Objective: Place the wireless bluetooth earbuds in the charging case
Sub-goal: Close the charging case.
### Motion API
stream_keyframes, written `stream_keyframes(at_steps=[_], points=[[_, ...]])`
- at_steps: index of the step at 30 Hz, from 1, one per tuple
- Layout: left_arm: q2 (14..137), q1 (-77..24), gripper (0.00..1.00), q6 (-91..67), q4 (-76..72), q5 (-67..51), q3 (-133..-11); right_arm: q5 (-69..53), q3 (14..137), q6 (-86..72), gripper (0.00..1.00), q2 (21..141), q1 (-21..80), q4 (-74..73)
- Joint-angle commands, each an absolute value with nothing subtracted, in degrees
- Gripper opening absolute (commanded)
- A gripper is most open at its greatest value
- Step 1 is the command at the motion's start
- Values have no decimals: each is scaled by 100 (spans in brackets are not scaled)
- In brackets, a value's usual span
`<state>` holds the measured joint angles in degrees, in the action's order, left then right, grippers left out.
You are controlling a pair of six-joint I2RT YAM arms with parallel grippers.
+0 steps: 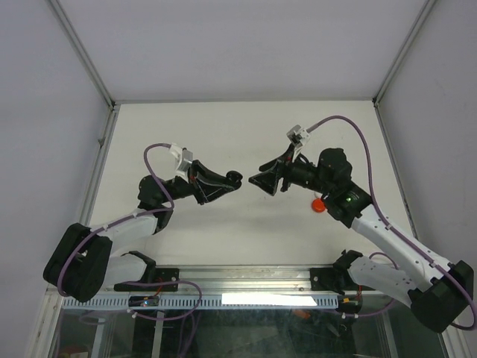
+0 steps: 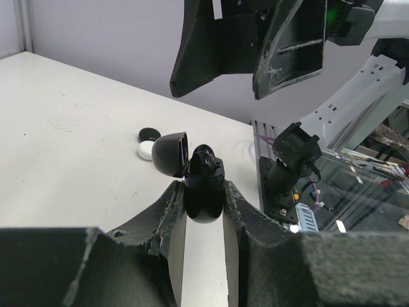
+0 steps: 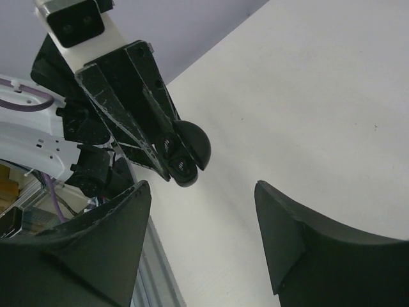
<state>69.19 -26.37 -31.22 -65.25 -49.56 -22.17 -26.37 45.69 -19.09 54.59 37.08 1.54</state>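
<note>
Left gripper (image 1: 226,183) clamps black case (image 2: 204,198), lid (image 2: 167,153) flipped open, held aloft. Right gripper (image 3: 201,188) spread wide, facing case.

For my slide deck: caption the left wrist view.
Left gripper clamps the open black charging case; the open right gripper faces it.

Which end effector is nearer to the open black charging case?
Left. The left end effector grips the charging case between its fingers. The right end effector is open and faces the case across a gap, not touching it.
</note>
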Motion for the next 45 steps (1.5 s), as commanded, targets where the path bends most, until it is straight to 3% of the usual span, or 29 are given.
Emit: stream_keyframes(at_steps=[1,6,13,30,41,45], points=[[7119,-2716,12,-3422,-7317,-4818,-2432,-3417,4676,-2190,69,5452,3534,805],[7469,-2756,12,-3721,-7821,-4894,-2495,-3689,4702,-2268,70,5667,3380,905],[7812,-2892,12,-3973,-8377,-4996,-2576,-4416,4432,-2922,69,6307,3298,2217],[7843,-3031,13,-3931,-7933,-4469,-2448,-5666,4562,-3282,61,6539,3297,2612],[7450,-3028,14,-3716,-6711,-4118,-2294,-5168,4718,-2308,60,6067,3304,1397],[7336,-3032,14,-3792,-6101,-3831,-2279,-3802,4708,-1739,61,5794,3304,528]])
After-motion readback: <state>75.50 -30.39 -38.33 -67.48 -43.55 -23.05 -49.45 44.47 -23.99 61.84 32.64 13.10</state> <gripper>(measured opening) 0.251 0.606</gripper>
